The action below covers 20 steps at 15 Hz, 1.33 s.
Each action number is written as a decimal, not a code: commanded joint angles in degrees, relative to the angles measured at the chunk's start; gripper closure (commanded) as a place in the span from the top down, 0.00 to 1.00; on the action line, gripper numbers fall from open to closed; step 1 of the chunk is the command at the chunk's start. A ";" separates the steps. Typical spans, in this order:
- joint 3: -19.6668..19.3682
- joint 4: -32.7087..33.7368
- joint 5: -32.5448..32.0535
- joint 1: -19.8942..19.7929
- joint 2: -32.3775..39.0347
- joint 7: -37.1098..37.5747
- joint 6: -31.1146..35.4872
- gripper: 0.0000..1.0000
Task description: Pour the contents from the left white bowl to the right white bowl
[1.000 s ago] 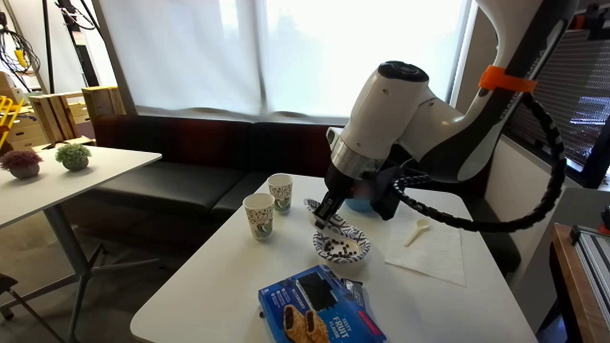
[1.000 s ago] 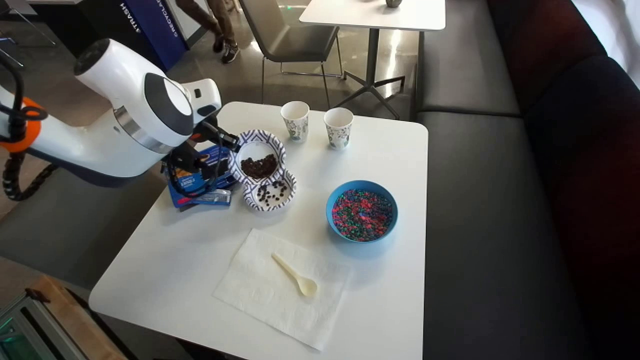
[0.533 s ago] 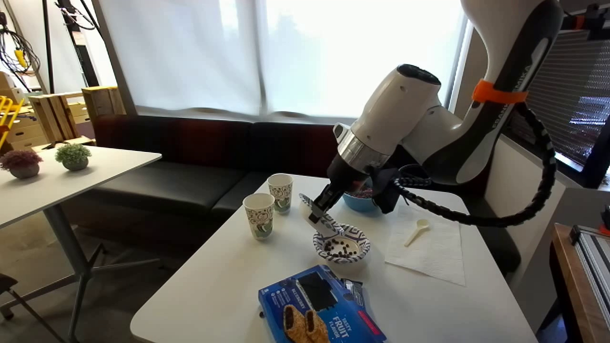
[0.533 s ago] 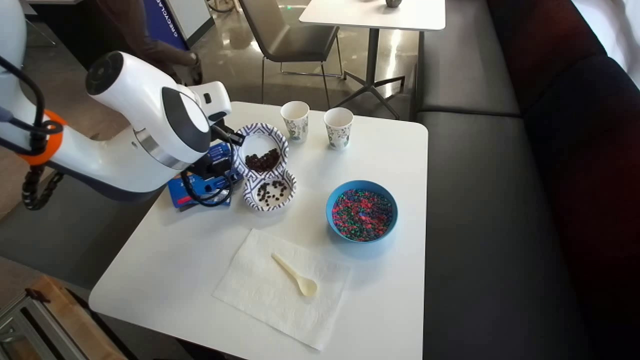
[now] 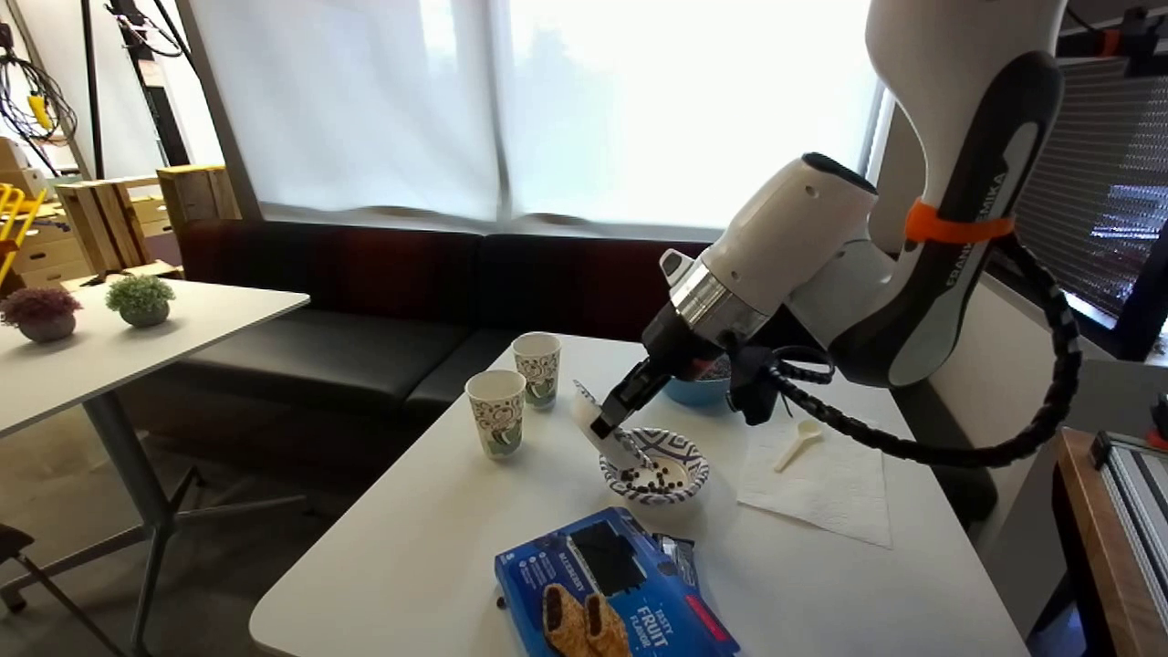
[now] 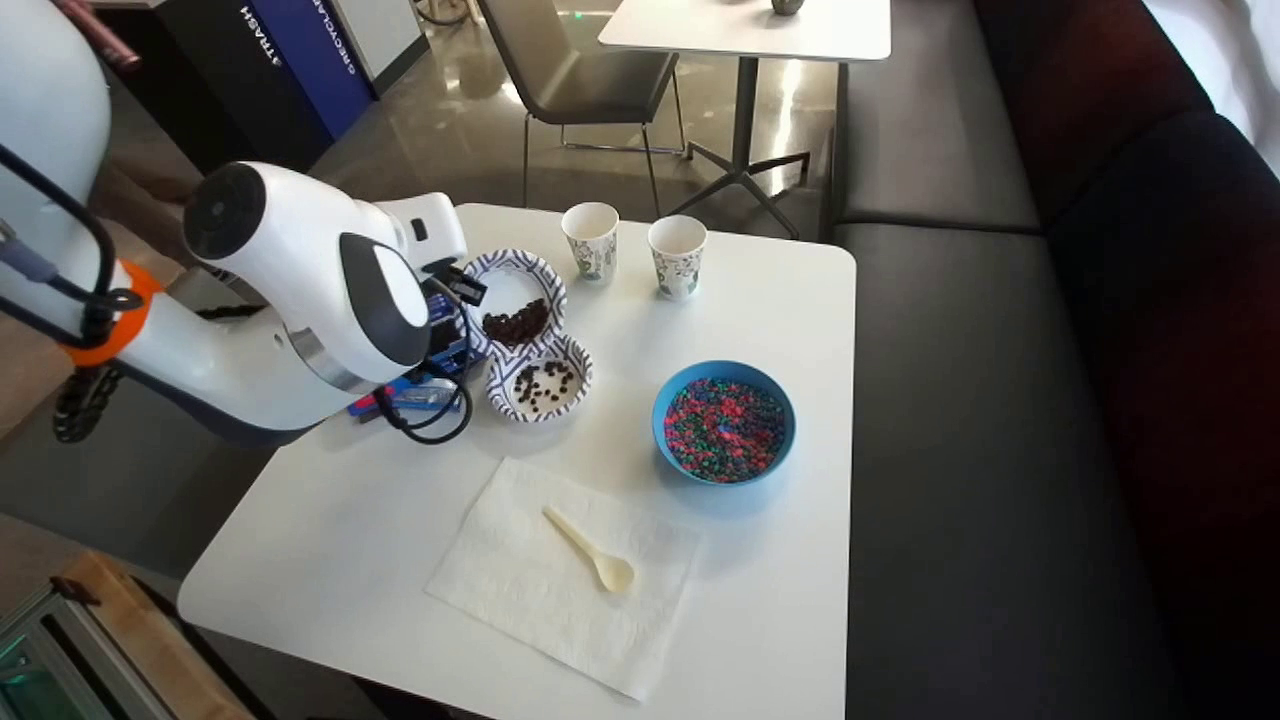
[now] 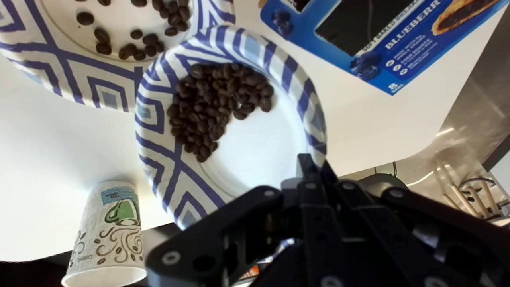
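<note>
The gripper (image 7: 316, 169) was closed, its jaws drawn tight together on the rim of the left white bowl (image 7: 259, 147), pinching it at about four o'clock in the wrist view. That bowl was held up and tilted, its low edge over the right white bowl (image 6: 530, 413), which stood upright on the white table (image 6: 780, 620); whether their rims touched could not be told. Brown coffee beans (image 7: 211, 103) lay heaped inside the left white bowl toward eleven o'clock, the side nearest its twin, and a looser scatter dotted the bottom of the right white bowl. In the wrist view, reckoned from the left white bowl, the blueberry bar box (image 7: 378, 48) lay at two o'clock. In an exterior view, reckoned from the right white bowl, two patterned paper cups (image 6: 595, 250) stood between twelve and two o'clock, the blue bowl (image 6: 725, 369) of small multicoloured pieces between three and four, well apart, and a cream-coloured spoon (image 6: 595, 556) on a paper napkin (image 6: 520, 590) toward half past five. The robot arm (image 6: 230, 365) extended from nine o'clock, an orange band (image 6: 130, 315) around it.
</note>
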 commanded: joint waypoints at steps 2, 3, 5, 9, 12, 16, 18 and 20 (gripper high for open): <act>-2.19 -3.99 6.92 2.33 2.71 -4.32 8.36 0.01; -2.36 -4.69 8.24 2.55 3.09 -5.34 10.01 0.01; -2.79 -6.05 11.08 3.19 3.63 -7.75 13.33 0.01; -2.84 -8.04 14.74 3.68 4.71 -11.36 18.83 0.01; -2.79 -9.16 17.90 3.97 5.86 -14.47 23.21 0.01; -2.23 -10.23 21.47 3.87 7.70 -18.37 29.47 0.01; 11.45 -11.59 25.99 -8.92 4.69 -30.08 28.86 0.01; 19.15 -11.55 28.49 -15.68 5.97 -36.38 30.88 0.01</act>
